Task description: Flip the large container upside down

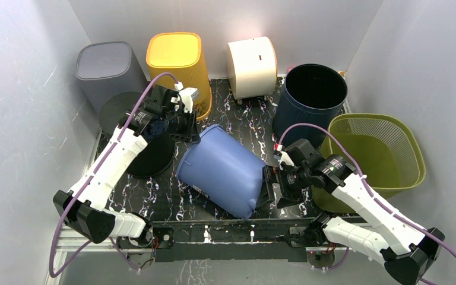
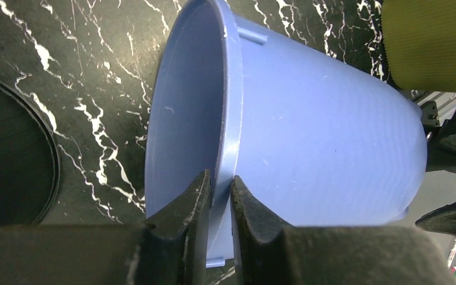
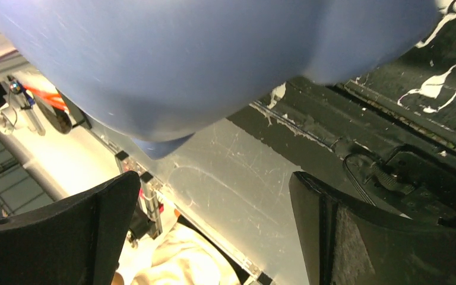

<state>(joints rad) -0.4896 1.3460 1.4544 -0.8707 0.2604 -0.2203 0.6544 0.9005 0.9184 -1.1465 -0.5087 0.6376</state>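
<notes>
Between the two claws, the blue container (image 1: 222,172) lies tipped on its side on the counter (image 1: 243,116). The left claw (image 2: 219,193) pinches its rim; the right claw (image 3: 214,202), spread, faces its base. It seems best to raise the base, pivoting about the rim.

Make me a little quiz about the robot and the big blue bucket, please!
1. True or false: the blue container stands upright on the table.
2. Fill in: the right gripper, near the container's bottom, is ____ (open or shut).
3. What pinches the container's rim? A: the left gripper. B: the right gripper. C: nothing.

Key: 1 false, it lies tipped on its side. 2 open. 3 A.
</notes>
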